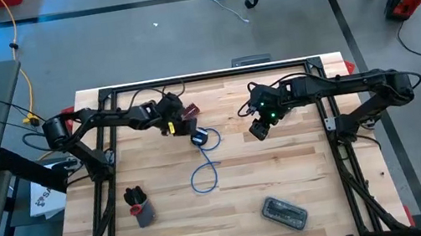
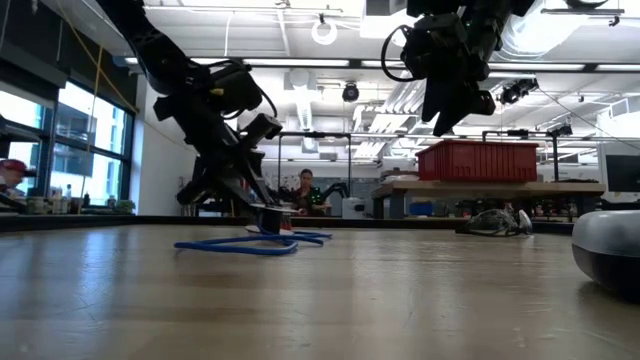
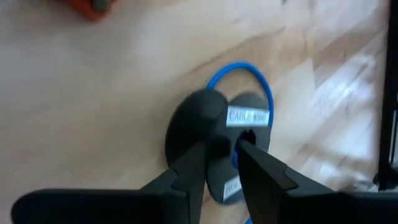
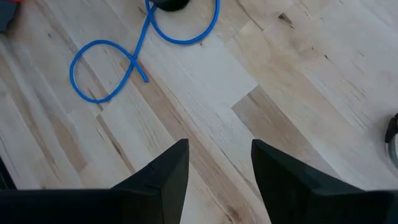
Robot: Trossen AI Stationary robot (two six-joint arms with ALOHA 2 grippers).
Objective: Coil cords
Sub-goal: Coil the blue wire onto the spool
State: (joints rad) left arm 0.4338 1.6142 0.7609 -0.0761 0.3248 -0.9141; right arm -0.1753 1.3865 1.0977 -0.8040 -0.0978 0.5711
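The table [image 1: 286,169] is pale wood, planks of mixed tone with plain grain, smooth with a soft sheen. The blue cord [image 1: 204,175] looks like slick plastic sheathing. Its reel [image 3: 205,121] is matt black plastic with a white paper-like label. At five o'clock on the table lies a grey case [image 1: 284,213], dull-surfaced.

The reel [image 1: 199,137] is small, round and black, with a white label reading "CABLE WIRE" on its face. It sits on the wooden table a little to ten o'clock of centre. The thin blue cord [image 1: 205,176] runs from it toward six o'clock, lying slack on the wood in loose loops that cross once, its free end bare.
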